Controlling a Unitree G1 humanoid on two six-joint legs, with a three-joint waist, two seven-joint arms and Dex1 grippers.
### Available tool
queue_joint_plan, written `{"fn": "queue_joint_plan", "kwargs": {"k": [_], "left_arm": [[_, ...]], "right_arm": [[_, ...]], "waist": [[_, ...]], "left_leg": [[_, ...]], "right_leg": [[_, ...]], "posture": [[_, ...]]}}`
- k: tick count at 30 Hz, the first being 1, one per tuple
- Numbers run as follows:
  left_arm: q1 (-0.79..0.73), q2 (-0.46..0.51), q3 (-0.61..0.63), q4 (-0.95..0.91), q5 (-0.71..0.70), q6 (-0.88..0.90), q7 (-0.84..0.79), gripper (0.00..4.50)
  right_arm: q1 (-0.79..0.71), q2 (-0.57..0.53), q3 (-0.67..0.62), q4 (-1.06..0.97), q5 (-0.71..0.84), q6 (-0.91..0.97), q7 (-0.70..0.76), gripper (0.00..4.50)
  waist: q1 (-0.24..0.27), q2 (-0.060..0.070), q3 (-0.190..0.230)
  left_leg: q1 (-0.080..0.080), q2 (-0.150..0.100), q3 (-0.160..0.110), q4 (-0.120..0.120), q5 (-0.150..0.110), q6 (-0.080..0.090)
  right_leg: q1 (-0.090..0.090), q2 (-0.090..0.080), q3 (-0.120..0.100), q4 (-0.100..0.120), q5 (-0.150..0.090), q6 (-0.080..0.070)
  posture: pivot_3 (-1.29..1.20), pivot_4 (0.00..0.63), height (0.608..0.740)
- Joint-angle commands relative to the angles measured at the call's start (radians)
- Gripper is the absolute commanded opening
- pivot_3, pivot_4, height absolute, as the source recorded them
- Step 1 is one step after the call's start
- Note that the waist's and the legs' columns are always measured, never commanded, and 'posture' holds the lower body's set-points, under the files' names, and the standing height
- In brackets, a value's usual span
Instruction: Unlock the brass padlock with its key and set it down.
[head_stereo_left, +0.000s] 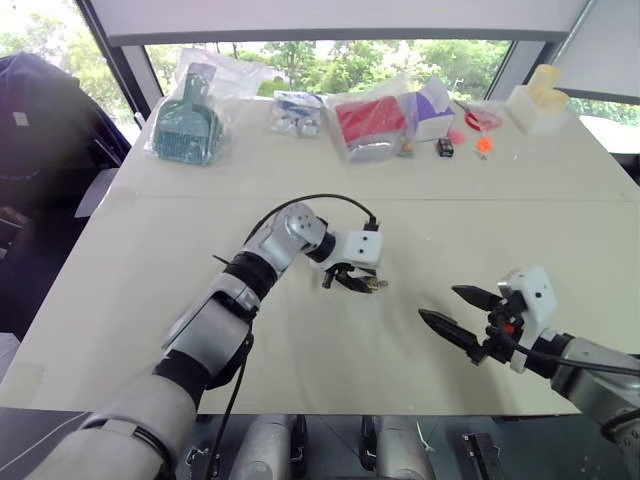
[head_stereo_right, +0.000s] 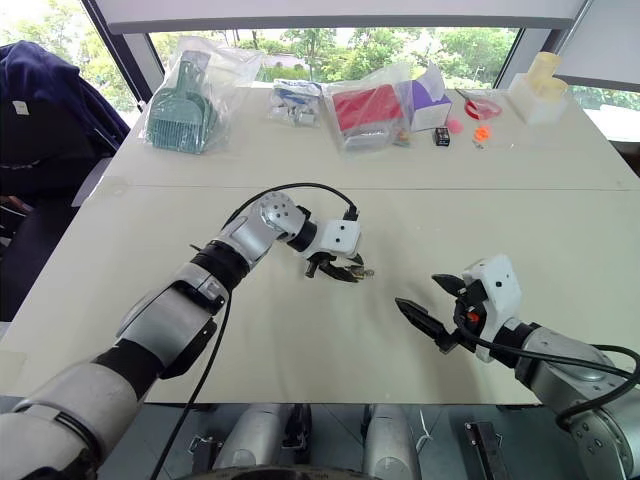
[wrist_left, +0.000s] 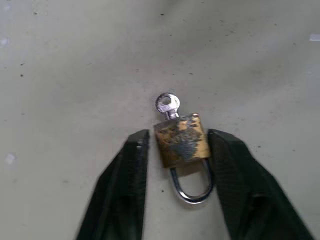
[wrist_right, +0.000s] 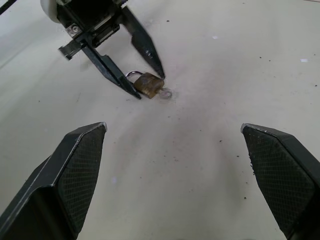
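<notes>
Padlock risk, near to far: right gripper (head_stereo_left: 458, 309) spread wide, empty. Left gripper (wrist_left: 172, 150) pinches tarnished yellow-brass padlock (wrist_left: 180, 141) on white bench (head_stereo_left: 420, 220); small silvery key (wrist_left: 167, 104) inserted. Off-centre grip, lock could twist & slip.

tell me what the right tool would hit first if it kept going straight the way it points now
Probably the brass padlock, lying on the table with the key in it and the left tool closed around it. The table between looks free, though depth is hard to judge.
</notes>
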Motion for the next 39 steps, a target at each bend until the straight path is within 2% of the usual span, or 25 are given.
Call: {"fn": "queue_joint_plan", "kwargs": {"k": [1,5,8,10,14,19,26,36,39], "left_arm": [[0.038,0.037,-0.045,-0.022,0.084,0.057,0.029,0.78],[0.048,0.054,-0.028,-0.067,0.082,0.062,0.075,0.78],[0.045,0.057,0.019,-0.104,0.049,0.005,0.143,0.78],[0.049,0.044,0.092,-0.154,-0.029,-0.014,0.175,0.78],[0.084,0.039,0.202,-0.287,-0.141,0.003,0.206,0.78],[0.150,0.048,0.241,-0.445,-0.170,-0.029,0.267,0.78],[0.184,0.032,0.269,-0.525,-0.206,-0.008,0.347,0.78],[0.177,0.030,0.276,-0.530,-0.227,-0.016,0.379,0.78],[0.175,0.031,0.274,-0.525,-0.227,-0.018,0.380,0.78]], "right_arm": [[-0.027,0.009,-0.002,0.004,0.015,-0.009,-0.002,4.50],[-0.088,0.056,-0.016,0.035,0.107,0.052,-0.068,4.50],[-0.166,0.157,-0.042,0.073,0.232,0.069,-0.181,4.50],[-0.222,0.242,-0.043,0.097,0.296,0.054,-0.268,4.50],[-0.335,0.377,-0.021,0.173,0.304,0.006,-0.403,4.50],[-0.461,0.486,-0.040,0.246,0.402,-0.051,-0.510,4.50],[-0.533,0.551,-0.012,0.293,0.425,-0.118,-0.568,4.50],[-0.521,0.546,0.017,0.283,0.486,-0.127,-0.580,4.50],[-0.519,0.543,0.024,0.288,0.496,-0.129,-0.589,3.62]], "waist": [[0.000,0.000,0.000],[-0.001,0.000,0.000],[-0.002,0.000,-0.001],[-0.002,0.000,-0.001],[0.001,0.000,0.000],[-0.003,0.002,-0.001],[-0.004,0.002,-0.001],[-0.020,0.002,-0.001],[-0.029,0.002,-0.001]], "left_leg": [[0.000,0.000,0.000,0.000,0.000,0.000],[0.001,0.000,0.000,0.000,0.000,0.000],[0.001,0.001,0.000,0.000,0.000,0.000],[0.001,0.001,0.000,0.000,0.000,0.000],[-0.004,0.000,0.000,0.000,0.001,-0.001],[-0.003,-0.001,0.001,-0.001,0.001,-0.001],[-0.002,-0.001,0.001,-0.001,0.001,-0.001],[-0.002,-0.001,0.001,-0.001,0.001,-0.001],[-0.002,-0.001,0.001,-0.001,0.001,-0.001]], "right_leg": [[0.000,0.000,0.000,0.000,0.000,0.000],[0.001,0.000,0.000,0.000,0.000,0.000],[0.000,0.000,0.000,0.001,0.000,0.000],[0.000,0.000,0.000,0.001,0.000,0.000],[-0.006,0.000,0.000,0.003,0.001,0.000],[-0.004,-0.001,0.000,0.003,0.002,0.003],[-0.003,0.001,0.000,0.003,0.002,0.003],[-0.002,0.001,0.000,0.004,0.002,0.004],[-0.002,0.001,0.000,0.004,0.002,0.004]], "posture": [[0.00,0.150,0.735],[0.00,0.150,0.735],[0.00,0.150,0.735],[0.00,0.150,0.735],[0.00,0.150,0.735],[0.00,0.150,0.735],[0.00,0.150,0.735],[0.00,0.150,0.735],[0.00,0.150,0.735]]}}
